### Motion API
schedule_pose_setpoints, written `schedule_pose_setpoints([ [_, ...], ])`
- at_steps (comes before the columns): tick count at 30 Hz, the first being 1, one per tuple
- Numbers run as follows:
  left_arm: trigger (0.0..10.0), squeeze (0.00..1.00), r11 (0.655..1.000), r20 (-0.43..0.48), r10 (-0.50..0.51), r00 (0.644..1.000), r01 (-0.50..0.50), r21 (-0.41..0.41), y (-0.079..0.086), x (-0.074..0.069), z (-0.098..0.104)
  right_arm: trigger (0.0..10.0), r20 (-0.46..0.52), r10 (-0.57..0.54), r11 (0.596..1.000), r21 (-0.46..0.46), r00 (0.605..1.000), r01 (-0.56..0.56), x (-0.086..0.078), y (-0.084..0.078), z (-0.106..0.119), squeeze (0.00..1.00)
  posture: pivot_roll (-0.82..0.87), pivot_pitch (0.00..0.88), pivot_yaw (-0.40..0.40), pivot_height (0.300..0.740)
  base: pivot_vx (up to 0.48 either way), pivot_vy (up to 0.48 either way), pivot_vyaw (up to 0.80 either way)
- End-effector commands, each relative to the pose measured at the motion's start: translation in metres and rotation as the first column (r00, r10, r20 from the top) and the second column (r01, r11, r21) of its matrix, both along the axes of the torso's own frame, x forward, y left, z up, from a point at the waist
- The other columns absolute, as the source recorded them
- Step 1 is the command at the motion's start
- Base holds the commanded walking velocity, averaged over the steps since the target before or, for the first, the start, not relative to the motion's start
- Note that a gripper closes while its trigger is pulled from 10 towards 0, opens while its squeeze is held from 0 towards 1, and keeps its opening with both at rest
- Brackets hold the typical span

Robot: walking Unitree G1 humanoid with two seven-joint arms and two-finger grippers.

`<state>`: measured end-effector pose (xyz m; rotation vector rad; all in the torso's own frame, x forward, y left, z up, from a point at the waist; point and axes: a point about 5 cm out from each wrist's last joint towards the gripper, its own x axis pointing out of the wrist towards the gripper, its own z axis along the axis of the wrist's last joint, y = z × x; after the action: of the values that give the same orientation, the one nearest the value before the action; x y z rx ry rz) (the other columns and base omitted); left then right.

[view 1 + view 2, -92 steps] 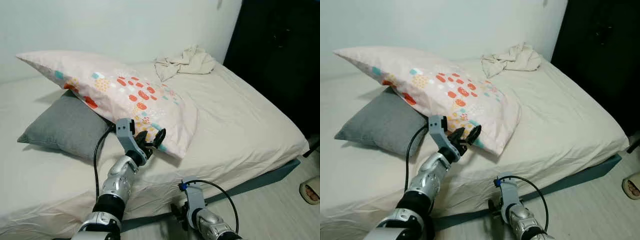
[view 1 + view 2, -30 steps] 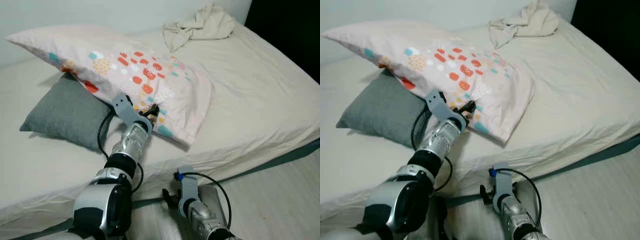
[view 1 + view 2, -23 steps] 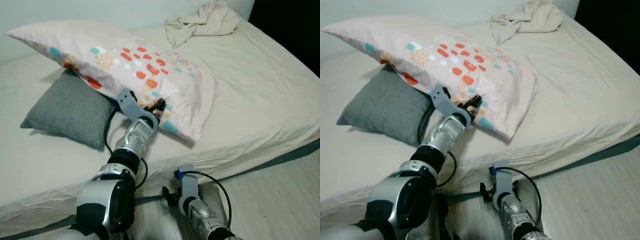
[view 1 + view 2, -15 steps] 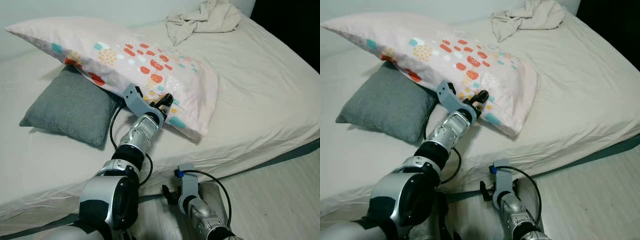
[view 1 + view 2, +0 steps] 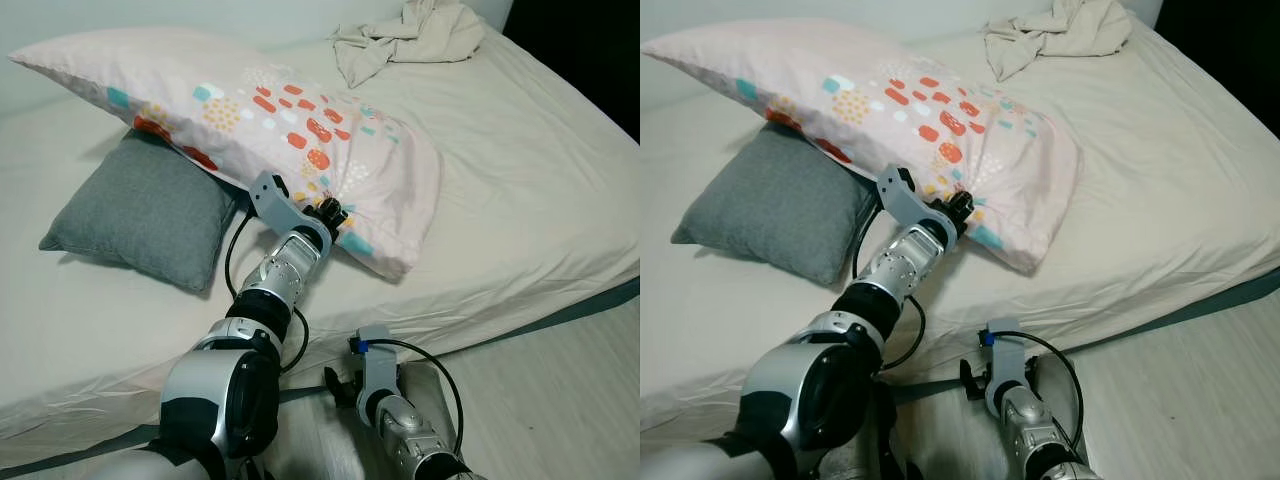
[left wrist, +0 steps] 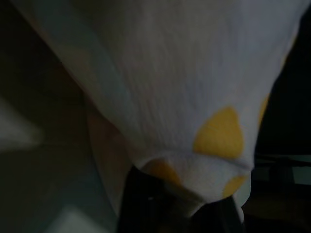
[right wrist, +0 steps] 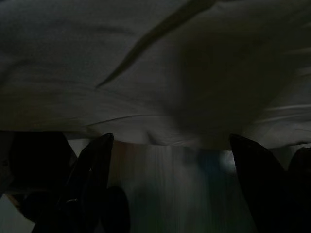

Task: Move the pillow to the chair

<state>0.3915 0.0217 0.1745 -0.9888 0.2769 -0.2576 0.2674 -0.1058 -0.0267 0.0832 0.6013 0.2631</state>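
Note:
A long pale pink pillow [image 5: 250, 110] with red, orange and teal spots lies aslant on the bed, its upper end propped on a grey cushion [image 5: 140, 215]. My left gripper [image 5: 331, 212] is stretched out to the pillow's near long edge and is shut on a fold of its cover. In the left wrist view the spotted cloth [image 6: 194, 145] bunches down between the dark fingers [image 6: 141, 204]. My right gripper [image 7: 170, 138] hangs low by the bed's side, open with nothing in it.
The bed [image 5: 520, 190] has a cream sheet, with a crumpled beige cloth [image 5: 405, 35] at its far end. A dark wardrobe [image 5: 590, 50] stands to the right. Pale wood floor [image 5: 560, 400] runs along the bed's near side.
My left gripper has reached forward to the pillow's edge and shut on its cover. The head camera has tilted and come closer. The right arm hangs as before.

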Motion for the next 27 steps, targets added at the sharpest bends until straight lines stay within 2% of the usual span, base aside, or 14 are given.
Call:
schedule_pose_setpoints([
  [1, 0.0, 0.0, 0.968, -0.094, -0.219, 0.971, 0.204, -0.147, -0.088, -0.045, -0.017, 10.0, -0.128, -0.022, 1.0, 0.008, 0.992, 0.024, -0.026, -0.007, -0.022, 0.0, -0.17, 0.344, 0.134, 0.537, 0.0, 0.0, 0.0],
  [5, 0.0, 0.0, 0.963, -0.061, -0.209, 0.976, 0.194, -0.189, -0.083, -0.039, -0.007, 10.0, -0.114, -0.012, 1.0, 0.017, 0.993, 0.014, -0.02, -0.006, -0.018, 0.0, -0.17, 0.322, 0.122, 0.537, 0.0, 0.0, 0.0],
  [9, 0.0, 0.0, 0.943, 0.045, -0.169, 0.985, 0.174, -0.283, -0.066, -0.023, 0.023, 10.0, -0.073, 0.01, 0.999, 0.05, 0.997, -0.006, -0.009, -0.004, -0.009, 0.0, -0.16, 0.292, 0.104, 0.537, 0.0, 0.0, 0.0],
  [12, 0.0, 0.0, 0.919, 0.184, -0.075, 0.98, 0.139, -0.369, -0.031, -0.004, 0.064, 10.0, -0.043, 0.039, 0.996, 0.088, 0.998, -0.035, 0.002, -0.001, 0.0, 0.0, -0.16, 0.252, 0.083, 0.557, 0.0, 0.0, 0.0],
  [13, 0.0, 0.0, 0.919, 0.184, -0.075, 0.98, 0.139, -0.369, -0.031, -0.004, 0.064, 10.0, -0.043, 0.039, 0.996, 0.088, 0.998, -0.035, 0.002, -0.001, 0.0, 0.0, -0.16, 0.252, 0.083, 0.557, 0.0, 0.0, 0.0],
  [15, 0.0, 0.0, 0.897, 0.274, -0.008, 0.962, 0.128, -0.423, -0.004, 0.002, 0.09, 10.0, -0.026, 0.052, 0.994, 0.097, 0.998, -0.05, 0.008, 0.001, 0.006, 0.0, -0.15, 0.211, 0.06, 0.567, 0.0, 0.0, 0.0],
  [18, 0.0, 0.0, 0.888, 0.321, 0.033, 0.947, 0.12, -0.444, 0.012, 0.002, 0.102, 10.0, -0.017, 0.056, 0.993, 0.103, 0.998, -0.054, 0.012, 0.002, 0.009, 0.0, -0.15, 0.203, 0.057, 0.572, 0.0, 0.0, 0.0],
  [19, 0.0, 0.0, 0.881, 0.363, 0.07, 0.929, 0.113, -0.459, 0.028, 0.002, 0.113, 10.0, -0.008, 0.058, 0.993, 0.106, 0.998, -0.057, 0.015, 0.002, 0.012, 0.0, -0.15, 0.188, 0.05, 0.577, 0.0, 0.0, 0.0],
  [20, 0.0, 0.0, 0.879, 0.418, 0.134, 0.899, 0.087, -0.468, 0.054, 0.0, 0.126, 10.0, 0.0, 0.06, 0.993, 0.106, 0.998, -0.059, 0.02, 0.002, 0.016, 0.0, -0.14, 0.163, 0.037, 0.582, 0.0, 0.0, 0.0],
  [21, 0.0, 0.0, 0.879, 0.418, 0.134, 0.899, 0.087, -0.468, 0.054, 0.0, 0.126, 10.0, 0.0, 0.06, 0.993, 0.106, 0.998, -0.059, 0.02, 0.002, 0.016, 0.0, -0.14, 0.163, 0.037, 0.582, 0.0, 0.0, 0.0],
  [23, 0.0, 0.0, 0.888, 0.497, 0.226, 0.838, 0.032, -0.458, 0.099, -0.009, 0.139, 10.0, 0.011, 0.062, 0.993, 0.104, 0.998, -0.063, 0.026, 0.002, 0.021, 0.0, -0.13, 0.144, 0.026, 0.592, 0.0, 0.0, 0.0],
  [24, 0.0, 0.0, 0.888, 0.497, 0.226, 0.838, 0.032, -0.458, 0.099, -0.009, 0.139, 10.0, 0.011, 0.062, 0.993, 0.104, 0.998, -0.063, 0.026, 0.002, 0.021, 0.0, -0.13, 0.144, 0.026, 0.592, 0.0, 0.0, 0.0],
  [25, 0.0, 0.0, 0.898, 0.523, 0.259, 0.812, -0.003, -0.439, 0.119, -0.016, 0.141, 10.0, 0.014, 0.065, 0.993, 0.102, 0.998, -0.066, 0.028, 0.001, 0.023, 0.0, -0.13, 0.133, 0.019, 0.597, 0.0, 0.0, 0.0],
  [27, 0.0, 0.0, 0.909, 0.538, 0.289, 0.792, -0.051, -0.414, 0.139, -0.023, 0.138, 10.0, 0.015, 0.069, 0.993, 0.1, 0.997, -0.07, 0.029, 0.0, 0.024, 0.0, -0.12, 0.122, 0.006, 0.607, 0.0, 0.0, 0.0],
])
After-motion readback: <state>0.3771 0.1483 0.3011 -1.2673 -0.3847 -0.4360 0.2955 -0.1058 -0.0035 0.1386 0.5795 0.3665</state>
